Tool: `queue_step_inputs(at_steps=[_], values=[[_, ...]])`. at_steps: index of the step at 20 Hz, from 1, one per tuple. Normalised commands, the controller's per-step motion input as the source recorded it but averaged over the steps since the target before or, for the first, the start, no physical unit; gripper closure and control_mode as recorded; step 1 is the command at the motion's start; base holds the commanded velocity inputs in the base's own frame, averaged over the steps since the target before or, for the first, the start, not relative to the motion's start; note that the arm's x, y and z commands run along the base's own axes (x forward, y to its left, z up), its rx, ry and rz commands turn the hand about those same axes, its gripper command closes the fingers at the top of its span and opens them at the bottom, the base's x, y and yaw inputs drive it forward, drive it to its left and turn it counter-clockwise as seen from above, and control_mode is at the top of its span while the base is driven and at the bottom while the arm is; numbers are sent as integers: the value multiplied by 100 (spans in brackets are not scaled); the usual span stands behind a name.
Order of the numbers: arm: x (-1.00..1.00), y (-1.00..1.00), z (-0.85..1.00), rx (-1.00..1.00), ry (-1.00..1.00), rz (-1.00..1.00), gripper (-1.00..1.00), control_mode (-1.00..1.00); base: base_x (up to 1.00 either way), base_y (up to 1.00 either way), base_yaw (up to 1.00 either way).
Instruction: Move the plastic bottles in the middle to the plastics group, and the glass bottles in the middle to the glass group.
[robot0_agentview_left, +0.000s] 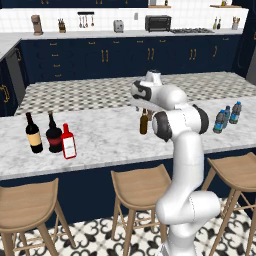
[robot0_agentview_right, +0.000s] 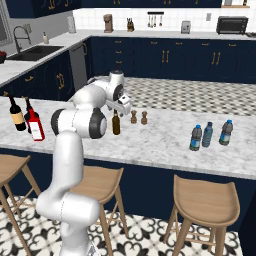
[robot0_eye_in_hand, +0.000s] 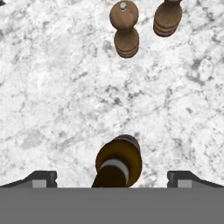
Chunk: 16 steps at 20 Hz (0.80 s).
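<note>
Right now you see the gripper (robot0_eye_in_hand: 112, 177) poised directly above the small slim brown bottle (robot0_agentview_right: 116, 123), its two dark fingertips (robot0_eye_in_hand: 41, 177) spread wide to either side of the bottle's top with clear gaps on both sides, so nothing is clamped; in the hand view the brown bottle (robot0_eye_in_hand: 117, 162) rises between those tips, standing upright on the marble counter (robot0_agentview_right: 160, 142); beyond it, further across the stone, stand two wooden pepper mills (robot0_eye_in_hand: 125, 29), just beside one another, which the right base view shows a little behind and to the right of the bottle; look to the left base view and you find the same brown bottle (robot0_agentview_left: 144, 122) in the middle of the counter, partly tucked beside the white arm (robot0_agentview_left: 180, 125); at the counter's left end stands the glass group, a tall slim dark wine bottle with a yellow label (robot0_agentview_left: 33, 134) and a squat round-bellied one with a red label (robot0_agentview_left: 54, 134), and the flat red bottle with the white label (robot0_agentview_left: 68, 142) stands just beside the squat one, at its right and slightly nearer the stools; well apart, at the counter's right end, you see the plastics group, three small water bottles, two grey with blue labels and bright blue caps and one clear-blue with a dark cap (robot0_agentview_right: 207, 135), upright and close together in a loose row; wooden stools (robot0_agentview_left: 140, 187) line the near side of the counter.
</note>
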Motion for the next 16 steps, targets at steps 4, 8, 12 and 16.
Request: queue_step_inputs(at_steps=[4, 8, 12, 16], values=[[13, 1, -13, -2, 0, -1, 100, -100, 0, 0, 0], [0, 0, -3, 0, 0, 0, 100, -100, 0, 0, 0], [-17, 1, 0, 0, 0, 0, 100, -100, 0, 0, 0], [-55, 10, 0, 1, 0, 0, 100, -100, 0, 0, 0]])
